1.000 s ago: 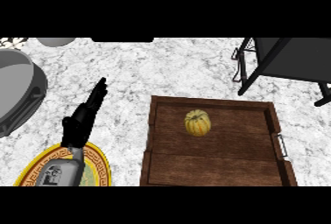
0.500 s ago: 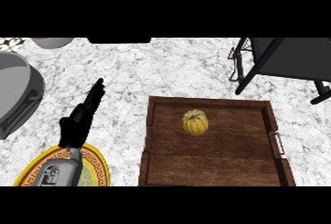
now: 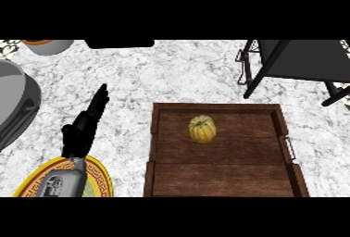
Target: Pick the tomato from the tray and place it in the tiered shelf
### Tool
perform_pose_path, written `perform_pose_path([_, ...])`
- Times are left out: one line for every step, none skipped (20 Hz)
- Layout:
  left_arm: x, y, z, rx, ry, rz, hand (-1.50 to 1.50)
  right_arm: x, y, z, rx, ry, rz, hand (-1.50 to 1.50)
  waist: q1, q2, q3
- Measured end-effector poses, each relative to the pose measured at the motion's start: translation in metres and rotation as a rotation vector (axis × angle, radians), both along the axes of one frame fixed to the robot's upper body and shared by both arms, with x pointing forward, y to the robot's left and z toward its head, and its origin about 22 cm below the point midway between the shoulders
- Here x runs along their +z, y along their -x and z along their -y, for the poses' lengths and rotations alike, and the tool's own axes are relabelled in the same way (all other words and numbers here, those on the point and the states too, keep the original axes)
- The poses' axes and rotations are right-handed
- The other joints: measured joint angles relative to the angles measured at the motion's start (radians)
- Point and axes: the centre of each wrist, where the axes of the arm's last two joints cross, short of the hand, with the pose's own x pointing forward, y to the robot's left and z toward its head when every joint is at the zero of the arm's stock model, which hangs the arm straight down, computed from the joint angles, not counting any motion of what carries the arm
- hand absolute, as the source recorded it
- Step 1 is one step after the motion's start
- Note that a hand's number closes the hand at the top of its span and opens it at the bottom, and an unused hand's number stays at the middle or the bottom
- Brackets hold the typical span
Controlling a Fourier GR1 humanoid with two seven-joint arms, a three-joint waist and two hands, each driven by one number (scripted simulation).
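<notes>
A yellow ribbed tomato (image 3: 203,128) lies in the upper middle of a dark wooden tray (image 3: 219,178) on the marble counter. The black tiered shelf (image 3: 295,60) stands at the upper right, behind the tray. My left hand (image 3: 83,127) is left of the tray, fingers straight and pointing up and away, holding nothing. It is well apart from the tomato. My right hand does not show.
A yellow plate with a patterned rim (image 3: 99,178) lies under my left forearm at the lower left. A grey rounded vessel (image 3: 14,104) fills the left edge. A small bowl (image 3: 46,45) and a dark object (image 3: 120,43) sit at the far edge.
The view has shifted slightly, so everything sits a bit further left in the picture. My left hand keeps the same open pose beside the tray.
</notes>
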Motion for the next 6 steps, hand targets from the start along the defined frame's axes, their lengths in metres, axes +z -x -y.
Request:
perform_pose_path([0.002,0.001,0.001,0.004,0.0,-0.002,0.0,-0.001,0.012,0.007,-0.001,0.003,-0.027,-1.5,0.0,-0.001,0.0])
perform_pose_path([0.002,0.002,-0.001,0.006,-0.002,0.002,0.0,0.001,0.025,0.014,-0.003,0.007,-0.043,-1.5,0.001,0.0,0.0])
perform_pose_path([0.001,0.004,-0.002,0.008,-0.002,0.002,0.0,-0.002,0.037,0.02,0.004,0.014,-0.069,-1.5,-0.003,-0.001,0.0])
perform_pose_path([0.003,0.003,-0.001,0.01,-0.005,0.001,0.0,-0.004,0.05,0.027,0.011,0.012,-0.08,-1.5,-0.006,-0.002,0.001])
perform_pose_path([0.0,0.005,-0.003,0.01,-0.006,0.0,0.0,-0.004,0.063,0.033,0.024,0.007,-0.087,-1.5,-0.007,-0.002,0.001])
perform_pose_path([0.002,0.004,-0.002,0.007,-0.006,0.003,0.0,-0.004,0.076,0.039,0.028,0.002,-0.093,-1.5,-0.004,-0.001,0.0])
